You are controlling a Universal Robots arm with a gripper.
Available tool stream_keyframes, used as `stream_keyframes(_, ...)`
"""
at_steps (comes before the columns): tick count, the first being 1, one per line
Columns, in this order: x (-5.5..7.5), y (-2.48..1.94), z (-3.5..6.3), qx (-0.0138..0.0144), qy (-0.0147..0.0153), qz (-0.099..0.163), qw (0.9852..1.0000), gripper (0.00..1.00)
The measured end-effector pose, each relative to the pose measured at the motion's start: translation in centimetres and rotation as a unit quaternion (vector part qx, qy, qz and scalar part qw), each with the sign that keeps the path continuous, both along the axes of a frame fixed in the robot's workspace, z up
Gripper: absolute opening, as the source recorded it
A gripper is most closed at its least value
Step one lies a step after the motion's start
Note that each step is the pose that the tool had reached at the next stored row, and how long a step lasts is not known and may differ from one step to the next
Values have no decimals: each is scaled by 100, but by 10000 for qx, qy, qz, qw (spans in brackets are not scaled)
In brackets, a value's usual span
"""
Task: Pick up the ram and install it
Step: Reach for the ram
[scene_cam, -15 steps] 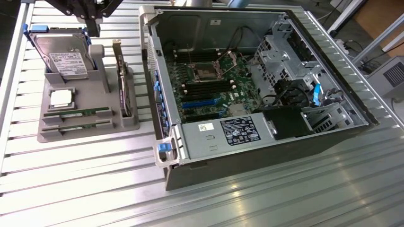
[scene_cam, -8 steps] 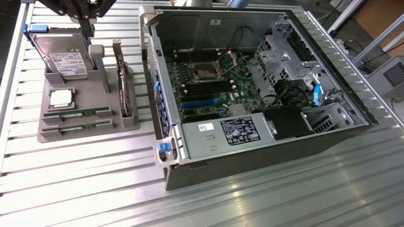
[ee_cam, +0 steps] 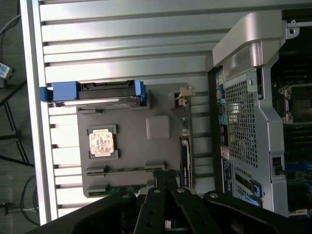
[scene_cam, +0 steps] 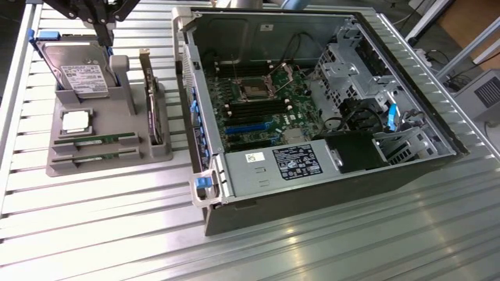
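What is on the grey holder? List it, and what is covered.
Hard drive upright, silver CPU chip, two ram sticks side by side, expansion card on edge. The grey holder hides the drive's and card's lower edges.

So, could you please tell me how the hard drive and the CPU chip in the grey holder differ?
The hard drive is the larger, the CPU chip small and square. The hard drive stands propped upright; the CPU chip lies flat in a recess. Both sit in the grey holder.
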State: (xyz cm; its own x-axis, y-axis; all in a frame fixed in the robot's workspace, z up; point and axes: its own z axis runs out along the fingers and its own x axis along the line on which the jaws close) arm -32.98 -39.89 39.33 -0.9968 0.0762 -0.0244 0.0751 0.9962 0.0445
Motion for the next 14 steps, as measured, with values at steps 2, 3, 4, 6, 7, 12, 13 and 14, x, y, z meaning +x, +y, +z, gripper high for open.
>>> stream_keyframes(2,0,0,0,0,0,0,10000,10)
stream_keyframes(3,0,0,0,0,0,0,10000,10)
stream_keyframes(4,0,0,0,0,0,0,10000,10)
stream_keyframes(6,0,-13,0,0,0,0,10000,10)
stream_keyframes(7,0,-28,-1,0,0,0,10000,10)
stream_keyframes(12,0,-120,0,0,0,0,10000,10)
stream_keyframes(13,0,-142,0,0,0,0,10000,10)
stream_keyframes(14,0,-165,0,0,0,0,10000,10)
